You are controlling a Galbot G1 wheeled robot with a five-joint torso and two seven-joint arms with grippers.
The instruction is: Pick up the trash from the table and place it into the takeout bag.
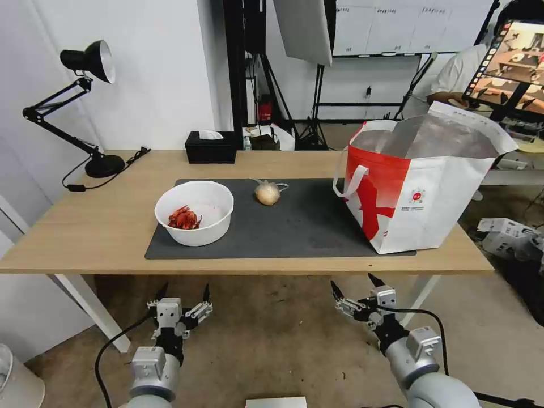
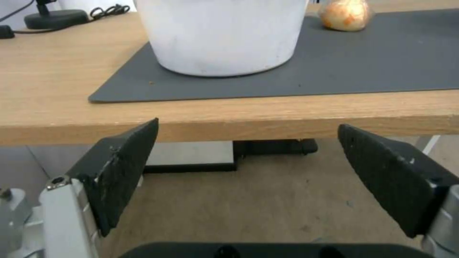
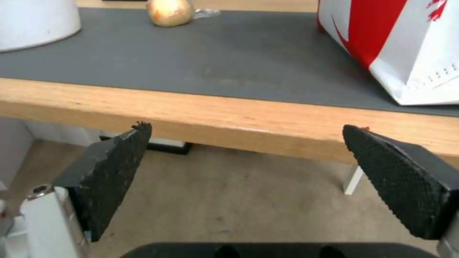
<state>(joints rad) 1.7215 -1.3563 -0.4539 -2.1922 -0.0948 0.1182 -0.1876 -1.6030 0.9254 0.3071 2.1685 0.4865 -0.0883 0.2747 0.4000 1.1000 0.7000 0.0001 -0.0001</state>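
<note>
- so both arms are parked low in front of the table (image 1: pixel 85 238), just short of its front edge, nothing picked up yet as far as I can judge
- left gripper (image 1: pixel 184 294) sits in front of the near edge, roughly in line with the white bowl (image 1: pixel 194 220); its jaws are spread wide apart and holding nothing, and in its wrist view the bowl's side looms right above the edge, so I'd guess it's lined up to go for that one
- right gripper (image 1: pixel 358 287) is the same deal, jaws wide apart and empty, held in front of the edge between the bowl side and the takeout bag (image 1: pixel 419 198)
- bowl is on the left part of the dark grey mat (image 1: pixel 306 226), with red crayfish shells (image 1: pixel 184 218) piled against one side inside
- knotted clear bag (image 1: pixel 268 192) with the yellowish lump lies on the mat near its back edge, apart from the bowl, knot pointing toward the takeout bag
- takeout bag stands upright at the right end of the mat, mouth open and foil lining showing, so stuff can probably just be dropped in from above
- black tissue box (image 1: pixel 211 147) at the back edge and the desk lamp (image 1: pixel 85 107) on the far left aren't trash, leave 'em
- bowl looks tricky for a pinch grip, rim is probably the way in
</note>
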